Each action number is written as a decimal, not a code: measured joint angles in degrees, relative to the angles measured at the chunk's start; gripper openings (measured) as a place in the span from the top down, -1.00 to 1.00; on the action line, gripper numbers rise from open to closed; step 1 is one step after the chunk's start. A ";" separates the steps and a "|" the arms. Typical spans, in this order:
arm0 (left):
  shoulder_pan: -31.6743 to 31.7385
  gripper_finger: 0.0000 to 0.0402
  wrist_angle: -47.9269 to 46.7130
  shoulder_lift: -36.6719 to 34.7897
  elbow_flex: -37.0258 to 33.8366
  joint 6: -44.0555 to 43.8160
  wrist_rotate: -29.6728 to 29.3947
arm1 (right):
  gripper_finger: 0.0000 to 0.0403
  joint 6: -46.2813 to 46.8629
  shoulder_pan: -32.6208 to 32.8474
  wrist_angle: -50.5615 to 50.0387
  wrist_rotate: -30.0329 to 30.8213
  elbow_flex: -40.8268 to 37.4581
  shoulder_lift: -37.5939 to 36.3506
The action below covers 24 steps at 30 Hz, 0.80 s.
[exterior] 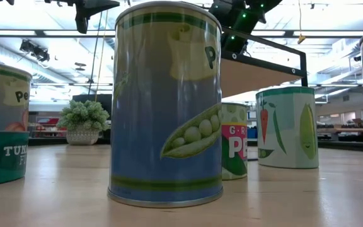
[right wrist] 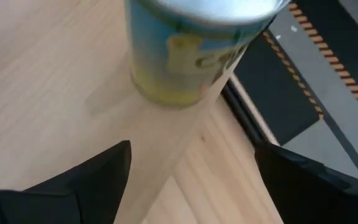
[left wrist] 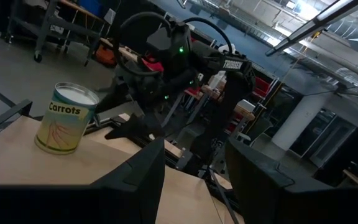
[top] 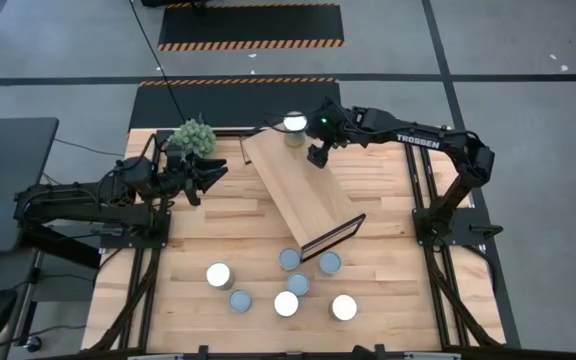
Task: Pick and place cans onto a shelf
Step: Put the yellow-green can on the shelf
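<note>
Cans are in two places: one carrots can (top: 294, 126) stands upright at the far end of the shelf (top: 298, 190), and seven more (top: 287, 303) sit clustered on the table (top: 388, 270) near the shelf's dark-framed end. Your right end effector (top: 317, 152) hangs just beside the placed can, fingers (right wrist: 92, 177) spread wide and holding nothing; the wrist view shows the can free between and beyond them. It looks like the release is done, so your job now is a clean exit. Lift straight up before swinging away, keeping both fingers off the can's sides. It stands close to the shelf edge, and a nudge could tip it off. Once clear, head for the nearest can of the cluster and come down over its top with the fingers wide. Your left end effector (top: 211, 170) waits beside the plant (top: 193, 136) at the shelf's far corner, fingers (left wrist: 135, 180) apart and empty; leave it there.
</note>
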 joint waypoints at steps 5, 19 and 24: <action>0.00 0.13 -0.02 0.00 0.00 0.02 0.00 | -0.74 2.38 0.39 -3.48 -1.51 0.00 -0.61; 0.00 0.13 -0.76 0.00 0.00 -0.02 2.77 | -0.74 8.24 10.75 -4.56 -7.10 0.00 -2.59; 0.02 0.13 -0.99 0.00 0.00 -0.04 4.13 | -0.74 10.69 15.16 -3.45 -7.30 -0.02 -3.72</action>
